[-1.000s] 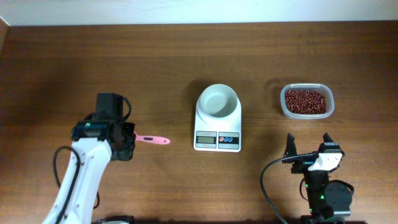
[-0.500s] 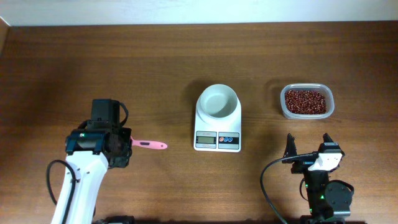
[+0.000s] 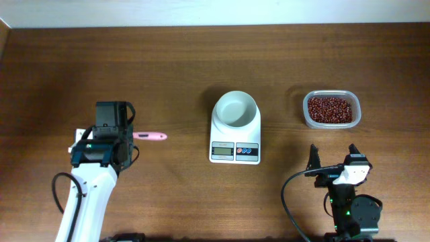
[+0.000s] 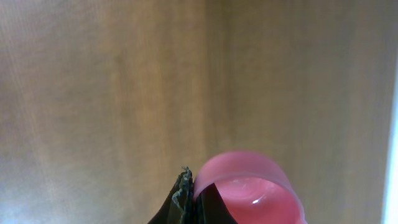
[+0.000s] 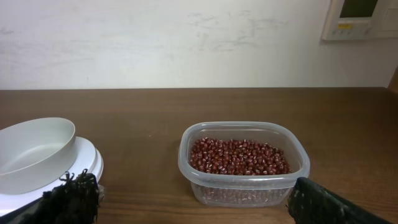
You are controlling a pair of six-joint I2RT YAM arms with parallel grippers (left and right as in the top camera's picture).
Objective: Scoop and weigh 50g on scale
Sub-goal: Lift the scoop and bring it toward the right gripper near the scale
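left tool [image 3: 127, 140] pinching pink scoop [image 3: 151, 136] (empty), near desk [image 3: 201, 60] left edge | right tool [image 3: 332, 158] spread wide, front right corner | scale [image 3: 235, 152] mid-desk, white bowl [image 3: 235, 109] on it | beans [image 3: 329, 109] in tub [image 3: 306, 115]

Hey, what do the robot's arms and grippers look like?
The left arm and right arm have white shells and black joints. The left gripper and right gripper have black fingers. A black cable loops beside each arm, with small green lights on both.
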